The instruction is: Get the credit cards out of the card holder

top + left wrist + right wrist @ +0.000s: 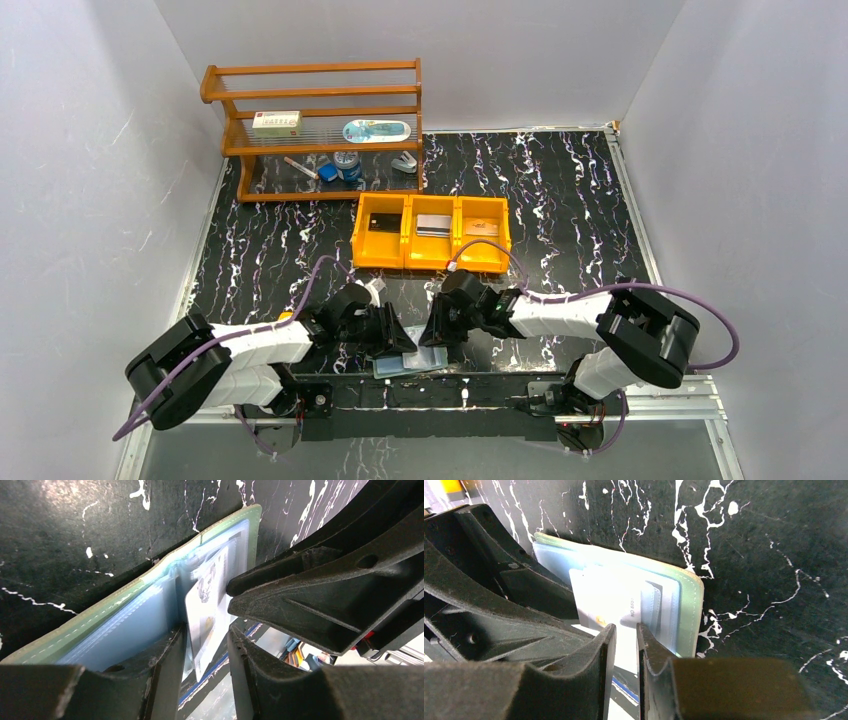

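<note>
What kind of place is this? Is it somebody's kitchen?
Not a kitchen; most likely a robot test booth. You can tell because plain white walls box in a black marbled table, and a left arm and a right arm are bolted at its near edge.

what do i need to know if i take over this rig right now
Left claw: jaws apart astride a pale card sticking out of the holder; grip unclear.
Right claw: jaws almost closed, tip on the same card; grip unclear.
Holder lies open between the two claws.
Done: black card, silver card and tan card lie in the tray, one per compartment.
To do: pull the pale card free; check the pockets for more.
</note>
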`<state>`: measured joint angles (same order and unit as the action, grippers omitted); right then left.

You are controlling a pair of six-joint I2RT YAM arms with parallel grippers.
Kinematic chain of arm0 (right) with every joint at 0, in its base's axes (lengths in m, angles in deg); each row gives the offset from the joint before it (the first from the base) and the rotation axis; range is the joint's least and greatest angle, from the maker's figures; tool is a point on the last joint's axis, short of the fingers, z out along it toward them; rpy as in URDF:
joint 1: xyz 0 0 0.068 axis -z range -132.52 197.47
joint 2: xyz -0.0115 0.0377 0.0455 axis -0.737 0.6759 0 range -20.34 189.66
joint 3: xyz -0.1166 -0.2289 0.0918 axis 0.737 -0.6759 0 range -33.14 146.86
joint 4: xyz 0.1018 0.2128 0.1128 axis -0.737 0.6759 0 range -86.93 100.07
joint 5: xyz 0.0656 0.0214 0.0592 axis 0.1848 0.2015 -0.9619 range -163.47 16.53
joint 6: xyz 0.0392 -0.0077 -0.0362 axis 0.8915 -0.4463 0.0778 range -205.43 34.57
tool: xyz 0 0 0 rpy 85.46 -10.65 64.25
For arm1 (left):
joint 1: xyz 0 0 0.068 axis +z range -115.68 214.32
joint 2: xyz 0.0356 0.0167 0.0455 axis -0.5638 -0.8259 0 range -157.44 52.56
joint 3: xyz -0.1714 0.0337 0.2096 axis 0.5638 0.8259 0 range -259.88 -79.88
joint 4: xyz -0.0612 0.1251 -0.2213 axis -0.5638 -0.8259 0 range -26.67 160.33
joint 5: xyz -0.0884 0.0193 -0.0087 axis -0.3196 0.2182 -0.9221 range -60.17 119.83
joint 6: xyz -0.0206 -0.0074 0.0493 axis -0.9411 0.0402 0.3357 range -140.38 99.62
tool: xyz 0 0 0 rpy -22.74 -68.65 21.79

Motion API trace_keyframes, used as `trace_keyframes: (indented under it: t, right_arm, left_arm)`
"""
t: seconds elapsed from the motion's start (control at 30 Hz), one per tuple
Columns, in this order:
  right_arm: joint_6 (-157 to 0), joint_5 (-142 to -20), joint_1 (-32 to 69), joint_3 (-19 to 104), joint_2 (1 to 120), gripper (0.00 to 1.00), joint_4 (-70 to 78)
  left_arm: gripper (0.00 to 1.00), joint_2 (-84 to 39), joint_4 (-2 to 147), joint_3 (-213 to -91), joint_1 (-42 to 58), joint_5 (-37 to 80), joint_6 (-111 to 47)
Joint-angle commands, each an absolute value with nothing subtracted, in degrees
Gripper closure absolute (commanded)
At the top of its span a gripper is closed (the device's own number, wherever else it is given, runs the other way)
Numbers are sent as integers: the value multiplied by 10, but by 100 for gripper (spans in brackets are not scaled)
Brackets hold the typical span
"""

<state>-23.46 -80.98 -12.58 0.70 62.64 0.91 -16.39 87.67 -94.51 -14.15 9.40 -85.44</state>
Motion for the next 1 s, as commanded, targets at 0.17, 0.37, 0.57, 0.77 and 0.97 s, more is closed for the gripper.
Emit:
trace_keyframes:
  t: [0.17, 0.37, 0.57, 0.77, 0.97]
  right_arm:
    - [-208, -792, -133, -27, 627, 70, 33]
    - [-205, -781, -133, -23, 636, 69, 46]
    - [-205, -780, -133, -19, 638, 69, 45]
    - [-204, -781, -133, -20, 642, 69, 38]
    - [-202, -783, -133, -19, 651, 69, 34]
  left_arm:
    - [72, -126, 807, -919, -140, 158, -850]
    - [79, -70, 799, -905, -141, 174, -858]
    - [82, -74, 874, -887, -141, 139, -859]
    - [76, -110, 941, -880, -140, 107, -871]
    - [83, -99, 927, -881, -141, 110, -872]
